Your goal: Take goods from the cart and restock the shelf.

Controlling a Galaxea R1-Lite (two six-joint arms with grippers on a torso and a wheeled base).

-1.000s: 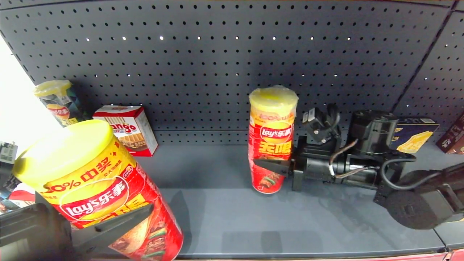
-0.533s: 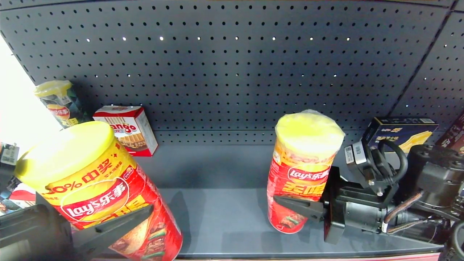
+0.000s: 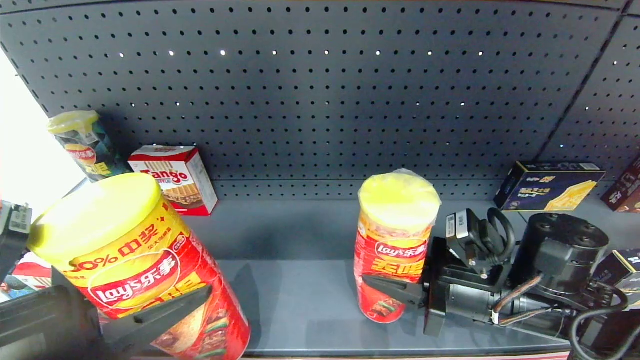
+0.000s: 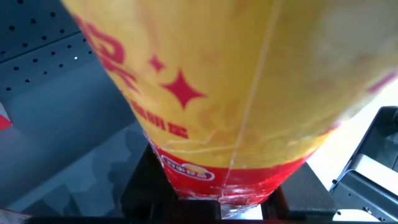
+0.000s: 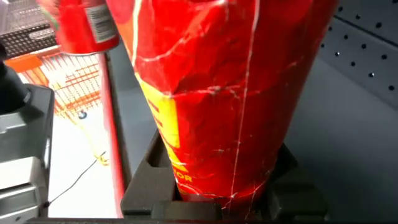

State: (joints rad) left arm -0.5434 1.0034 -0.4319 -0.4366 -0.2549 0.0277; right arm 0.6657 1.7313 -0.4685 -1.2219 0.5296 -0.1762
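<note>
Near shelf [image 3: 300, 305] front, right can [image 3: 392, 245] upright, lid [image 3: 400, 200] up, left can [image 3: 135, 250] tilted.

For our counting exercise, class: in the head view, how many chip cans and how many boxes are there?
Chip cans: 3 (near-left can, middle can, back-left can)
Boxes: 4 (wafer box, navy box, two cut off at right edge)
Total: 7

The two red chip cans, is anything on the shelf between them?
Nothing. In the head view, the shelf is bare between the left chip can and the right chip can; the wafer box stands farther back.
</note>
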